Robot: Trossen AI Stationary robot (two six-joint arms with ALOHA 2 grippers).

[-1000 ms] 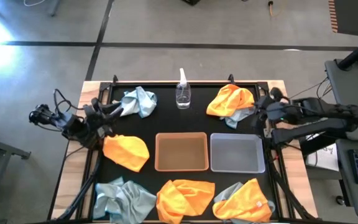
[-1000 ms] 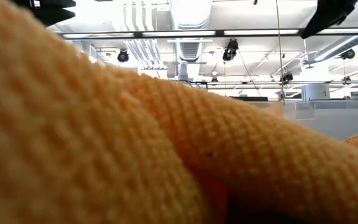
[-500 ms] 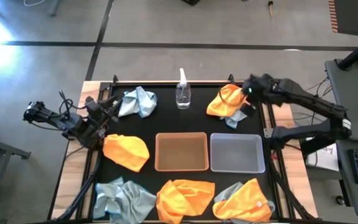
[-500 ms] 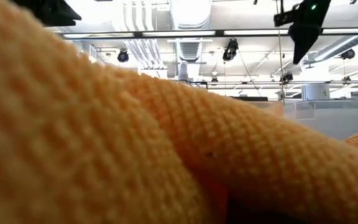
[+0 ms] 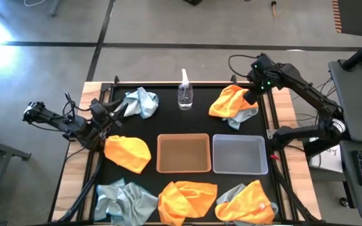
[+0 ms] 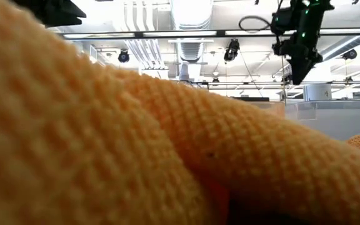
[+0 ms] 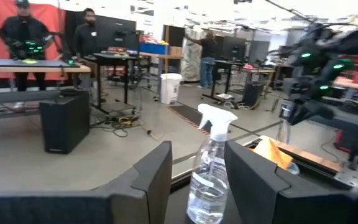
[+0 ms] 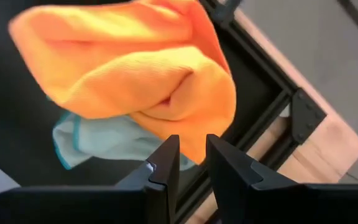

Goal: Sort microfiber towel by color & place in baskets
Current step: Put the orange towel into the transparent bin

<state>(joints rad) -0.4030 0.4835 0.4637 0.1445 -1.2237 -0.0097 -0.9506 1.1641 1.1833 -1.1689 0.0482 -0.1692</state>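
In the high view the tan-brown basket [image 5: 183,152] and the translucent grey basket [image 5: 240,154] stand side by side at the table's middle. Orange towels lie at the far right [image 5: 230,100], at the left [image 5: 127,152], at the near middle [image 5: 187,201] and at the near right [image 5: 250,201]. Blue-grey towels lie at the far left [image 5: 140,100] and near left [image 5: 124,199], and one [image 5: 242,117] is under the far right orange towel. My right gripper [image 5: 251,98] hangs above that orange towel's right edge [image 8: 166,81], pointing down, open by a narrow gap [image 8: 192,146]. My left gripper [image 5: 113,112] [image 7: 197,155] is open and level beside the far left blue-grey towel.
A clear spray bottle [image 5: 185,94] [image 7: 209,168] stands at the far middle, between the two far towels. A black frame [image 5: 273,125] edges the mat, with a wooden border outside it [image 8: 328,143]. An orange towel [image 6: 136,144] close to the low camera blocks most of that view.
My right arm has risen from lying level along the table's right edge and swung toward the far edge. Its gripper has tipped to point down over the far right orange towel. The left gripper has barely shifted. No towel has moved.
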